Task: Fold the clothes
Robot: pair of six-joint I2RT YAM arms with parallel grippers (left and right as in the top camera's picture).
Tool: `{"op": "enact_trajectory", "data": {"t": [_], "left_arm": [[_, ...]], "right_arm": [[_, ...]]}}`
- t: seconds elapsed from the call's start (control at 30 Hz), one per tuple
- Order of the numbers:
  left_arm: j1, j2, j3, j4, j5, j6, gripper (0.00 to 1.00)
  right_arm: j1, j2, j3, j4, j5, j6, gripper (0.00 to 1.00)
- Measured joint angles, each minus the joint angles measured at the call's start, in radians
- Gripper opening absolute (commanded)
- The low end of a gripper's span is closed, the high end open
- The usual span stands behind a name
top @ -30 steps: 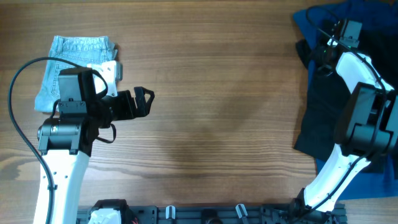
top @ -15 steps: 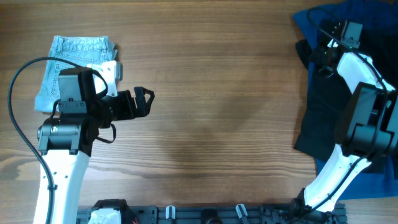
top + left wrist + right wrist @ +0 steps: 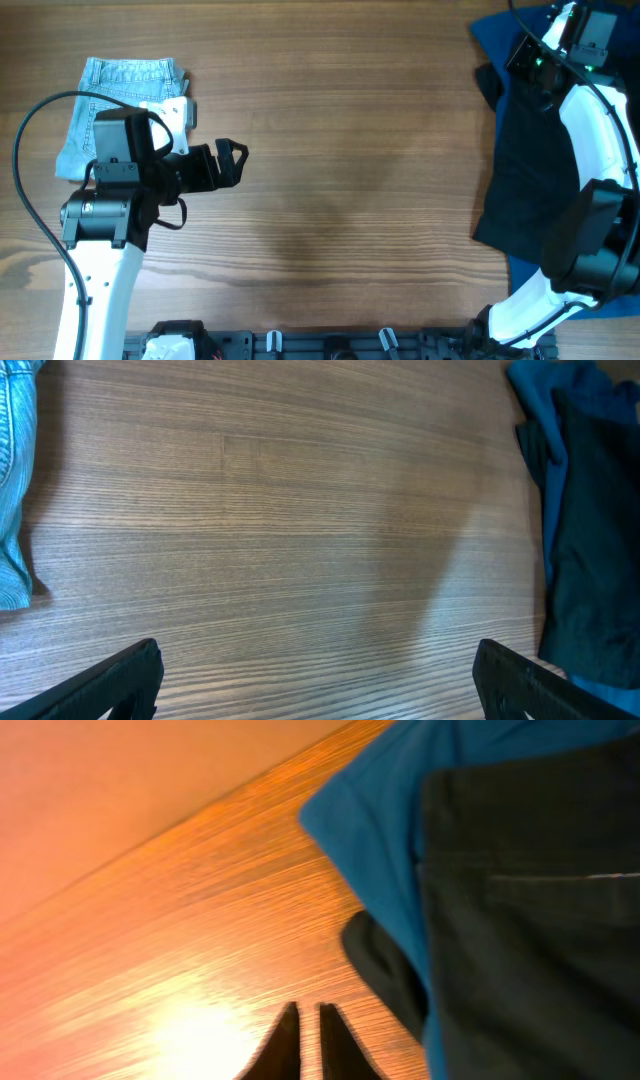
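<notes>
Big royal-blue garment (image 3: 497, 35) sits bunched along the table's (image 3: 360, 150) right edge with the black shorts (image 3: 530, 160) on top, looks like the to-fold pile, small denim shorts (image 3: 120, 80) parked far left as if done, left gripper (image 3: 320, 680) idles spread wide, right gripper (image 3: 308, 1040) nearly pressed together on nothing by the far blue corner.

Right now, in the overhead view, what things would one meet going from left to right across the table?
denim shorts → left hand, open → bare wooden table → black shorts
</notes>
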Motion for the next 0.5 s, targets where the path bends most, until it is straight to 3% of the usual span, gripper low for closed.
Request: {"op": "enact_trajectory", "data": {"t": [0.17, 0.3, 0.5], "left_arm": [[0.000, 0.000, 0.000, 0.000, 0.000, 0.000, 1.00], [0.000, 0.000, 0.000, 0.000, 0.000, 0.000, 1.00], [0.000, 0.000, 0.000, 0.000, 0.000, 0.000, 1.00]], "right_arm": [[0.001, 0.074, 0.000, 0.000, 0.085, 0.010, 0.61], [0.001, 0.180, 0.000, 0.004, 0.122, 0.022, 0.60], [0.000, 0.242, 0.000, 0.022, 0.144, 0.035, 0.27]]}}
